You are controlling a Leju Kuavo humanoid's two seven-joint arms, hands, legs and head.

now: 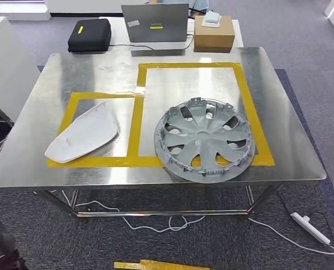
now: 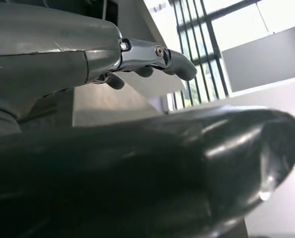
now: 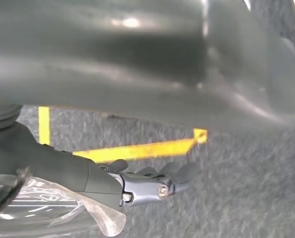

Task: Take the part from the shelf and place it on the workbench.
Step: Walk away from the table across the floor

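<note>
Head view shows the grey wheel cover (image 1: 204, 140) lying flat on the steel workbench (image 1: 284, 140), inside the larger yellow-taped frame (image 1: 246, 95) with its near rim over the tape, and a white panel (image 1: 84, 134) lying in the smaller frame beside it. Left hand (image 2: 153, 57) holds nothing, its fingers stretched out and apart. Right hand (image 3: 149, 181) is also released, its fingers extended above grey carpet (image 3: 251, 188) with yellow tape lines (image 3: 138, 149).

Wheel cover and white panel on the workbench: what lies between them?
In the head view, a yellow tape strip and bare steel workbench separate the white panel from the wheel cover.
</note>
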